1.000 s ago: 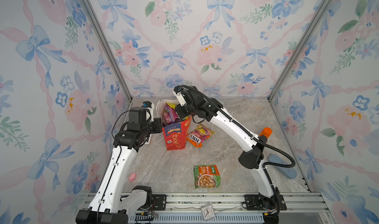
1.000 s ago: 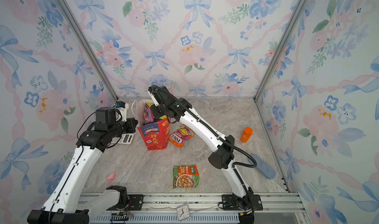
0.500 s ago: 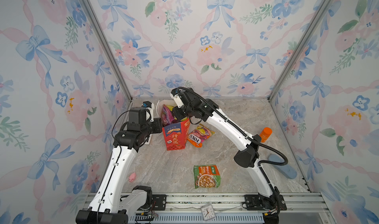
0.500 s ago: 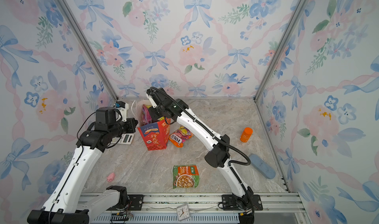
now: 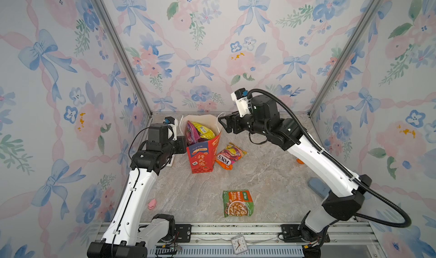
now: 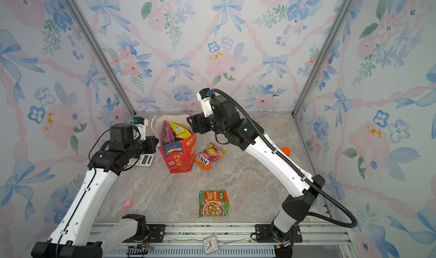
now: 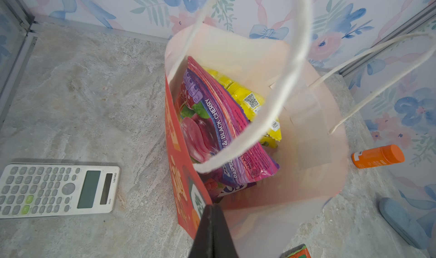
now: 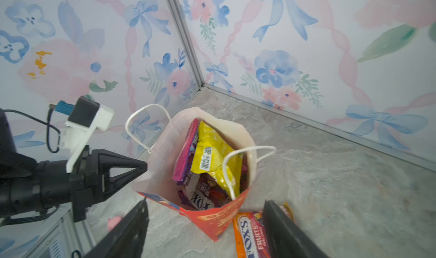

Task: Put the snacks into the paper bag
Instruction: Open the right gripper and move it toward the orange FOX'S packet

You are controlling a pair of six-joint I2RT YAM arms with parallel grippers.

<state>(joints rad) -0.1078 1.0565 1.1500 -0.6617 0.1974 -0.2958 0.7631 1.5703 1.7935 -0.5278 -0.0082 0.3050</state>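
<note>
Yellow packet [image 8: 213, 150] lies inside paper bag [image 8: 212, 223], clear of right jaws.

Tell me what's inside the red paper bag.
Inside the paper bag: a yellow packet beside a pink-purple packet, with a FOX'S packet lower down. The bag's bottom, and anything deeper, is covered by them.

— Can anything pass into the bag [image 5: 200, 157] from above?
— Partly. A pink packet [image 7: 212, 117] and a yellow packet [image 7: 245, 96] stand tall along one side of the mouth. A handle [image 7: 295, 56] arches over it, and the left end effector [image 8: 141, 167] pinches the rim. The side toward the right end effector [image 5: 223, 125], whose jaws stand apart, is free.
— And the desk [image 5: 188, 193]?
— It is bare between the bag and the green packet [image 5: 237, 203]. An orange packet [image 5: 230, 156] lies just beside the bag, with the calculator [image 6: 145, 160] on the other side.
</note>
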